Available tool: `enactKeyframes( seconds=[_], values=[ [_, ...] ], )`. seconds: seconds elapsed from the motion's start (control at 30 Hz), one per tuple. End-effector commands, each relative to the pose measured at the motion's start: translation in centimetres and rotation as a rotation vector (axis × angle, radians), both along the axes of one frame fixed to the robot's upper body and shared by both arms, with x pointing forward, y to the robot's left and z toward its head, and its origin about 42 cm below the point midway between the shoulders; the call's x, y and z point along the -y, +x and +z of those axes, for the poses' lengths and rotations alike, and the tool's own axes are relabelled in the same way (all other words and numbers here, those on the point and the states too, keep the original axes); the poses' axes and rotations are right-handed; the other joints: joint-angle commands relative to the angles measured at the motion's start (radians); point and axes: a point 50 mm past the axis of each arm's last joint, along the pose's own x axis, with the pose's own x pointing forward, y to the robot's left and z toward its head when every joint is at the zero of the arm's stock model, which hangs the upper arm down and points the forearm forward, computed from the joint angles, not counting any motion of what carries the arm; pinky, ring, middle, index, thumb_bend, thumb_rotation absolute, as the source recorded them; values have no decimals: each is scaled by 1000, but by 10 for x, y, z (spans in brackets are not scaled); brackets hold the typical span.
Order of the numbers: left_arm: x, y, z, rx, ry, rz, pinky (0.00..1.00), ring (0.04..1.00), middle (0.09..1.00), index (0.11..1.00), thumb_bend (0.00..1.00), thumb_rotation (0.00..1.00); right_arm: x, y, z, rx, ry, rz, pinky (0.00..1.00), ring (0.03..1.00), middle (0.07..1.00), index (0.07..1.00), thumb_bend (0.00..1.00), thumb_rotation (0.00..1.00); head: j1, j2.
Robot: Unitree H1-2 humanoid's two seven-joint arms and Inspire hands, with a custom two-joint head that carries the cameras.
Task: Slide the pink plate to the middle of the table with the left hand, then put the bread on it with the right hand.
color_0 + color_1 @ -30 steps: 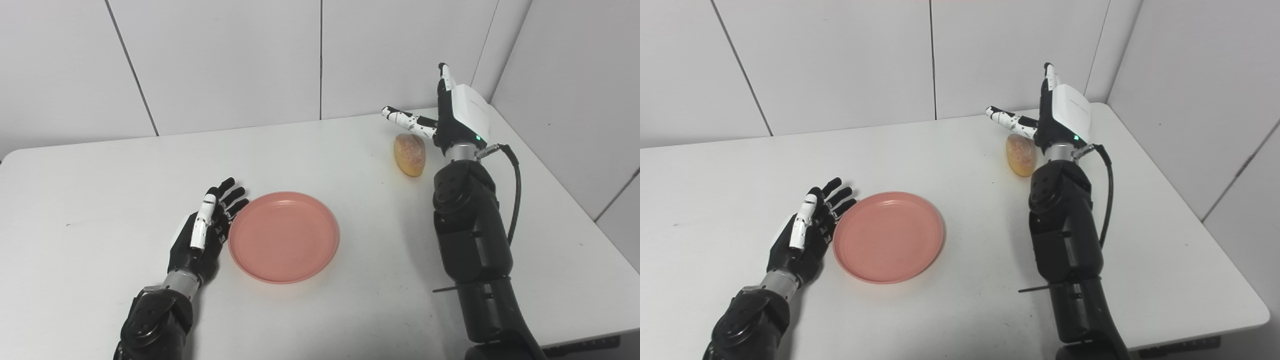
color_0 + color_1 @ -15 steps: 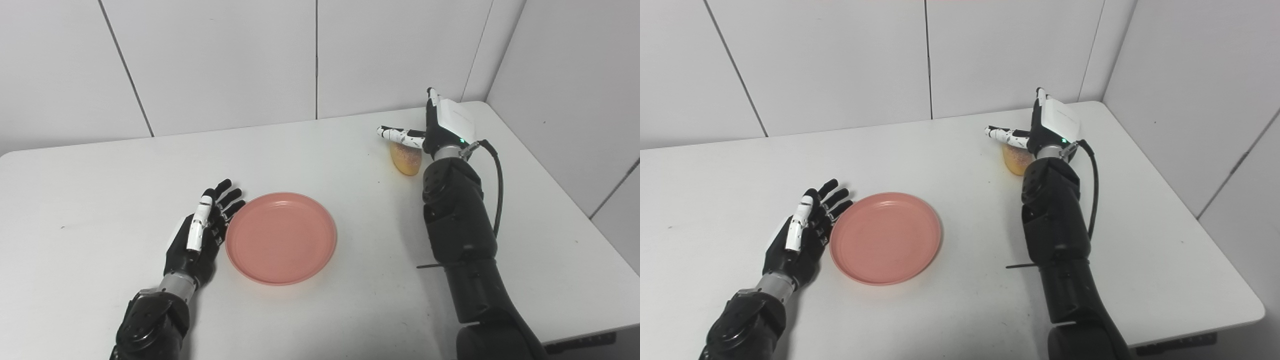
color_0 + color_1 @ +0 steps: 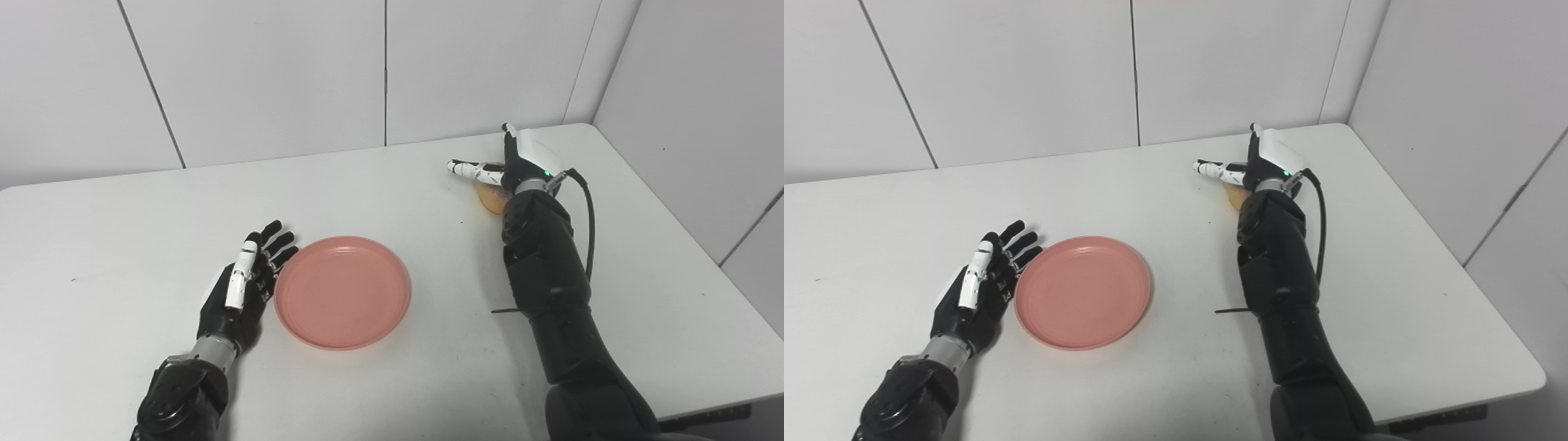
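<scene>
The pink plate [image 3: 342, 291] lies flat near the middle of the white table [image 3: 122, 202]. My left hand [image 3: 245, 282] rests open beside the plate's left rim, fingers spread, holding nothing. The bread [image 3: 490, 197], a golden roll, lies at the far right of the table and is mostly hidden. My right hand [image 3: 517, 162] is right over the bread, open, thumb pointing left. In the right eye view the bread [image 3: 1236, 196] shows only as a small patch under the right hand [image 3: 1265, 156].
White wall panels stand behind the table and along its right side. The right arm's black cable [image 3: 589, 208] loops beside the forearm. The table's right edge [image 3: 704, 245] runs close to the wall.
My right hand has come down from above the table onto the bread, which is now mostly covered. The left hand and plate keep their places; the camera shifted a little.
</scene>
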Motion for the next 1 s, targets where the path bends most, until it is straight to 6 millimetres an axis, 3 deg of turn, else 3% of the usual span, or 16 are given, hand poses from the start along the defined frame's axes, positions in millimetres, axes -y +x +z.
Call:
enactKeyframes(
  seconds=[0.0,0.2,0.83,0.97],
  values=[
    [-2,-3,-2,-33,-4,-9,888,881,893,889,348,1000,-6,13,36,101,-22,6,906,954,978,961,1000,692,3,1],
    [-3,-3,-4,-34,-2,-12,885,880,893,890,353,1000,-2,20,28,77,-21,-12,857,913,938,911,1000,676,6,3],
    [-3,-4,-4,-52,-11,-13,888,884,895,887,352,1000,10,28,19,64,-8,-45,862,913,939,922,1000,623,14,-10],
    [-2,-3,-7,-59,-15,-17,901,891,900,893,357,1000,13,29,13,47,-15,-52,821,895,926,908,995,595,14,-14]
  ],
)
